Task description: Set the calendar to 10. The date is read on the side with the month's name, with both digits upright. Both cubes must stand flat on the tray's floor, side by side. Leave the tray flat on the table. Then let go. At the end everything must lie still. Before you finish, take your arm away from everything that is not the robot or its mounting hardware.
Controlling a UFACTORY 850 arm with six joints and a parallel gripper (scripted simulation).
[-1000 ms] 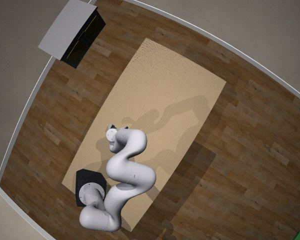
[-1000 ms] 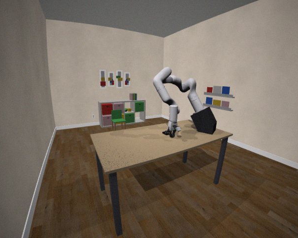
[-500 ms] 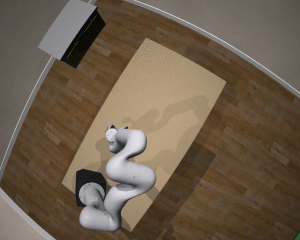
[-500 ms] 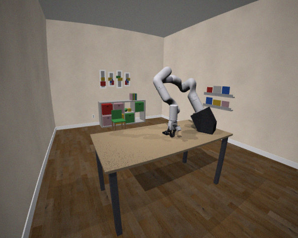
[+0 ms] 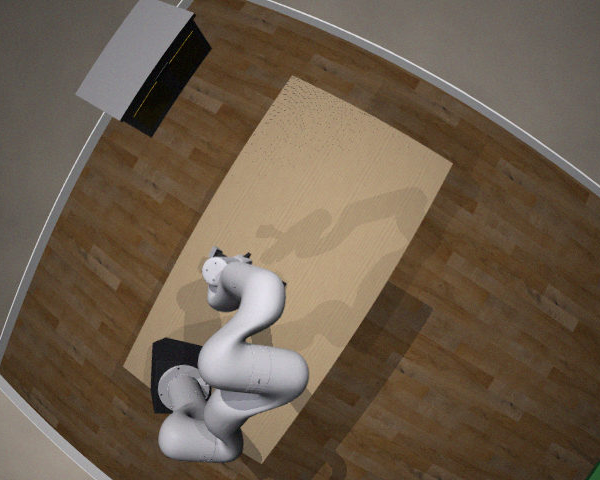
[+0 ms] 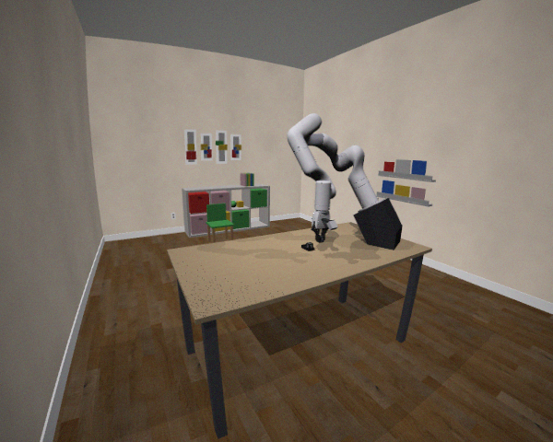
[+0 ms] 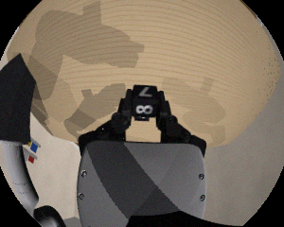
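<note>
In the wrist view my gripper (image 7: 144,97) is shut on a black date cube (image 7: 144,105) with white digits; a 7 shows on its upper face and an 8 on the face toward the camera. The cube hangs above bare table, a little off the surface. In the exterior view the gripper (image 6: 321,234) hangs straight down over the far part of the table, with a small dark object, apparently the tray (image 6: 307,249), on the table just left of and below it. I cannot make out the second cube. In the overhead view the arm (image 5: 243,310) hides most of the gripper and the tray.
The arm's black base block (image 6: 378,223) stands at the table's far right end, close to the gripper. A shelf unit (image 6: 225,209) and a green chair (image 6: 217,219) stand by the back wall, away from the table.
</note>
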